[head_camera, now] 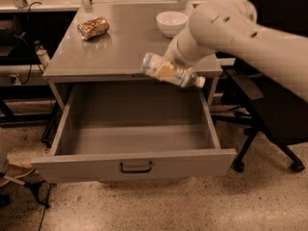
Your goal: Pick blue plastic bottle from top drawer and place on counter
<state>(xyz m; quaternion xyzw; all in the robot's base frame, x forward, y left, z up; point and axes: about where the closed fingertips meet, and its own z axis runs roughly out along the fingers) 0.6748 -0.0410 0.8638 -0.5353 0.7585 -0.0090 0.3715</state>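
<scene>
My gripper [173, 65] is shut on the blue plastic bottle [154, 66], a clear bottle with a pale label and a white cap. The bottle lies tilted, cap down to the right, in the air at the counter's front edge and above the open top drawer [134, 165]. The drawer is pulled far out and its inside shows nothing in it. The grey counter [120, 49] lies just behind the bottle. My white arm [231, 28] comes in from the upper right and hides most of the gripper.
A brown-gold can [93, 28] lies on the counter's back left. A white bowl [172, 22] stands at the back right. A black office chair [274, 114] stands right of the cabinet. Cables and a small bottle [42, 54] are at the left.
</scene>
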